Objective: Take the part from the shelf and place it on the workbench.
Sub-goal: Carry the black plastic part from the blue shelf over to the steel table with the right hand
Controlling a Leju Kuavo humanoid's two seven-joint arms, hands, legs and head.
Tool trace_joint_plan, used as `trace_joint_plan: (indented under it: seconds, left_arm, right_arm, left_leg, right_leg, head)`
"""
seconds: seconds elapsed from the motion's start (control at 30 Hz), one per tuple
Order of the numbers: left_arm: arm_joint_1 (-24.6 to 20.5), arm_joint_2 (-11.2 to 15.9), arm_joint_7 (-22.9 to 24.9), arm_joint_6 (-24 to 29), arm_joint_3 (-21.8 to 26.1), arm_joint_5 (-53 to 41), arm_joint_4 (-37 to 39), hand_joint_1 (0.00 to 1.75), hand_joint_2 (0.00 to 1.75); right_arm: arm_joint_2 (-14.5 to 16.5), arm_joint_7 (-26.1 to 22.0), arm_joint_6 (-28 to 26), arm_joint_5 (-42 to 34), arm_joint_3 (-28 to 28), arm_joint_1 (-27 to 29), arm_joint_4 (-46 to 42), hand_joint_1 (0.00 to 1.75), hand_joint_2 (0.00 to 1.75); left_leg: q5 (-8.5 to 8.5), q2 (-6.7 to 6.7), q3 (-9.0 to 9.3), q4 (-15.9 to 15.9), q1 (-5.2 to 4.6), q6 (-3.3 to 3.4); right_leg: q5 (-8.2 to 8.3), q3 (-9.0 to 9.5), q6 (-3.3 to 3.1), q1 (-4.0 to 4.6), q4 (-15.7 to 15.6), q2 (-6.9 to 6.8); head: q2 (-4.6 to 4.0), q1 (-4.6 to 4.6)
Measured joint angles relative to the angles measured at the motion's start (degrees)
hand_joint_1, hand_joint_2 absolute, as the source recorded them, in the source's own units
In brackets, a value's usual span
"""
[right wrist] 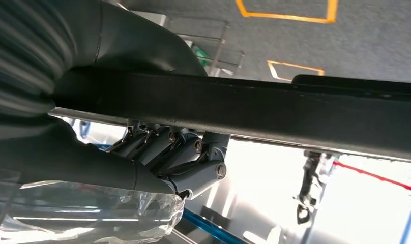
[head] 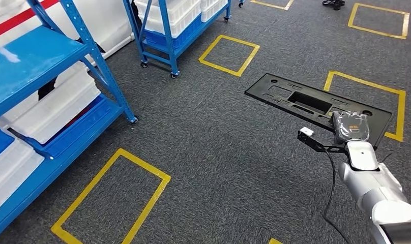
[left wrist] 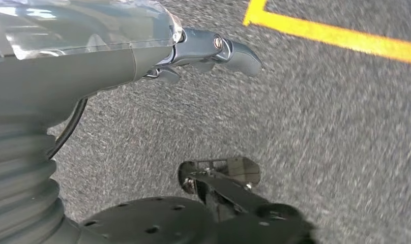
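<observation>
I see the long flat black part [head: 315, 104], full of cutouts, held level at frame right above the carpet.

Even, bright overhead light; soft glare on the blue shelf [head: 30, 61]. The carpet [left wrist: 305, 127] is motion-blurred; beyond the black panel [right wrist: 274, 109], background overexposed.

silver right arm [head: 381, 190] with a black cable along it; right hand [head: 350, 127] dark, wrapped in clear plastic; grey ribbed wrist cover.
</observation>
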Motion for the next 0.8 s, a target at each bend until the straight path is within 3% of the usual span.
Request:
trace_joint_plan:
  seconds: [0.03,0.07,0.13,0.17,0.2,0.27,0.3,0.33,0.37,0.43,0.5,0.53,0.63,0.7,0.8]
  left_arm:
    - [0.03,0.02,0.01,0.01,0.00,0.01,0.00,0.00,1.75]
    - [0.04,0.05,0.01,0.02,0.00,0.01,0.00,0.00,1.75]
    - [0.05,0.25,0.02,0.09,0.00,0.00,0.00,0.00,1.75]
    - [0.05,0.35,0.02,0.14,0.00,0.00,0.00,0.00,1.75]
    - [0.03,0.44,0.03,0.19,0.00,-0.01,0.00,0.00,1.75]
    - [-0.03,0.48,0.07,0.25,0.00,-0.01,0.00,0.00,1.75]
    - [-0.08,0.46,0.08,0.26,0.00,-0.01,0.00,0.00,1.75]
    - [-0.10,0.45,0.08,0.22,0.00,-0.01,0.00,0.00,1.75]
    - [-0.07,0.44,0.08,0.04,0.00,0.02,0.00,0.00,1.75]
    - [0.09,0.45,0.09,-0.88,0.03,0.28,0.00,0.00,1.75]
    - [0.20,0.49,-0.01,-2.27,0.14,0.73,0.00,0.00,1.75]
    - [0.22,0.49,-0.14,-2.83,0.25,0.92,0.00,0.00,1.75]
    - [0.21,0.53,-0.58,-3.51,0.60,1.21,0.00,0.00,1.75]
    - [0.18,0.66,-0.62,-3.44,0.84,1.20,0.00,0.00,1.75]
    - [0.02,0.72,0.09,-3.57,0.99,0.75,0.00,0.00,1.75]
  right_arm:
    - [0.01,0.02,0.05,0.07,-0.01,0.11,0.00,1.75,1.75]
    - [0.01,0.02,0.11,0.11,-0.01,0.11,-0.01,1.75,1.75]
    - [0.02,-0.13,0.18,0.12,-0.02,-0.12,-0.02,1.75,1.75]
    - [0.02,-0.30,0.20,0.09,-0.03,-0.27,-0.03,1.75,1.75]
    - [-0.01,-0.49,0.21,0.05,-0.06,-0.36,-0.03,1.75,1.75]
    - [-0.25,-0.92,0.17,-0.05,-0.17,-0.35,-0.01,1.75,1.75]
    - [-0.43,-1.05,0.15,-0.08,-0.22,-0.25,-0.01,1.75,1.75]
    - [-0.64,-1.14,0.13,-0.11,-0.27,-0.23,-0.01,1.75,1.75]
    - [-0.79,-1.14,0.14,-0.14,-0.30,-0.29,-0.01,1.75,1.75]
    - [-0.91,-1.11,0.19,-0.18,-0.34,-0.43,-0.01,1.75,1.75]
    - [-0.86,-1.24,0.27,-0.18,-0.35,-0.34,0.03,1.75,1.75]
    - [-0.85,-1.38,0.31,-0.18,-0.35,-0.27,0.04,1.75,1.75]
    - [-0.72,-1.81,0.39,-0.15,-0.36,-0.51,0.04,1.75,1.75]
    - [-0.45,-1.82,0.40,0.03,-0.37,-0.80,0.03,1.75,1.75]
    - [-0.02,-1.65,0.50,0.67,-0.36,-0.93,0.04,1.75,1.75]
  left_leg:
    - [1.05,-0.12,0.21,-0.66,-0.14,0.40]
    - [3.02,-0.47,1.45,-3.49,-0.38,0.92]
    - [7.10,-2.89,4.99,-11.56,-0.88,2.23]
    - [8.21,-3.99,6.33,-14.46,-1.03,2.73]
    - [8.59,-4.79,7.03,-16.07,-1.16,3.06]
    - [8.77,-4.13,7.51,-17.15,-1.27,3.27]
    - [9.20,-3.51,7.78,-17.94,-1.24,3.25]
    - [9.74,-2.85,8.09,-18.85,-1.13,3.33]
    - [10.26,-2.14,8.35,-19.71,-1.03,3.36]
    - [10.64,-0.74,8.44,-20.31,-0.99,3.45]
    - [10.55,0.73,8.34,-20.20,-0.95,3.31]
    - [10.43,1.45,8.30,-20.06,-0.89,3.14]
    - [9.44,3.38,8.02,-18.77,-0.68,2.06]
    - [8.66,4.36,7.71,-17.78,-0.83,1.28]
    - [8.03,5.31,7.84,-17.20,-0.77,0.42]
  right_leg:
    - [0.05,0.00,-0.07,0.19,0.02,0.71]
    - [0.09,0.05,-0.10,0.32,0.03,1.44]
    - [0.23,0.12,0.00,0.38,0.01,2.70]
    - [0.38,0.04,0.20,0.24,-0.01,3.30]
    - [0.58,-0.14,0.50,0.02,-0.08,3.89]
    - [1.15,-0.46,1.34,-0.38,-0.51,5.13]
    - [1.25,-0.60,1.60,-0.42,-0.54,4.80]
    - [0.73,-0.99,1.79,-0.31,0.11,3.59]
    - [-0.49,-1.86,1.95,-0.17,1.87,1.98]
    - [-4.21,-4.83,2.31,-0.18,8.46,-0.91]
    - [-6.04,-7.04,2.94,-0.67,13.74,-1.53]
    - [-5.46,-6.72,3.26,-0.97,13.58,-1.76]
    - [-1.35,-0.90,4.03,-1.33,3.63,-4.25]
    - [-0.80,0.97,3.26,-1.02,0.05,-5.22]
    - [-0.85,0.57,1.56,-0.70,0.13,-3.69]
  head:
    - [0.00,-0.01]
    - [0.00,-0.01]
    - [0.00,-0.01]
    - [0.00,-0.01]
    - [0.00,-0.01]
    - [0.00,-0.02]
    - [0.00,-0.01]
    - [0.00,-0.01]
    - [0.00,0.01]
    - [0.00,0.03]
    - [0.00,0.03]
    - [0.00,0.03]
    - [0.00,0.04]
    - [0.00,0.02]
    - [0.00,-0.01]
